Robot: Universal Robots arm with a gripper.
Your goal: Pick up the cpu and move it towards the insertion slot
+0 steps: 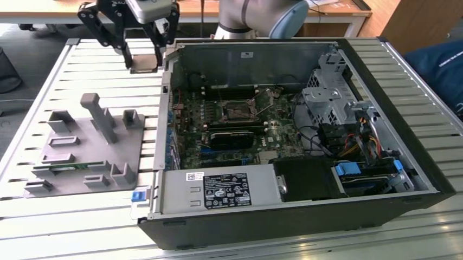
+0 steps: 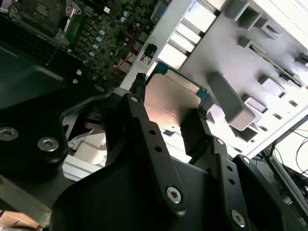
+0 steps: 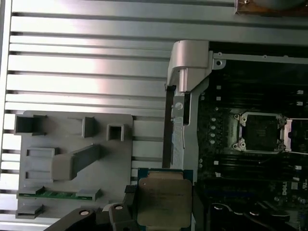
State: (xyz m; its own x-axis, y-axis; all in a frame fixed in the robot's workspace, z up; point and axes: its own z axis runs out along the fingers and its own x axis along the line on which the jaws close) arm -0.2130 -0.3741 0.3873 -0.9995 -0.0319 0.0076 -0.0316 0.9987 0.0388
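Note:
My gripper (image 1: 145,54) hangs above the slatted table, just outside the open computer case's far corner on the exterior view's left. It is shut on the cpu (image 1: 145,61), a flat square chip with a silver top. In both wrist views the cpu (image 2: 171,101) (image 3: 162,201) is clamped by its edges between the two black fingers (image 2: 137,113). The insertion slot (image 1: 237,110) (image 3: 262,131), a square socket with a dark centre and a silver frame, lies on the motherboard inside the case, apart from the chip.
The open computer case (image 1: 405,124) lies on the slatted table (image 1: 79,59). A grey plastic fixture (image 1: 79,151) (image 3: 72,159) beside it holds a green memory stick (image 1: 72,168). The case wall (image 3: 185,96) stands between chip and socket. A blue sleeve (image 1: 441,65) shows at the exterior view's right.

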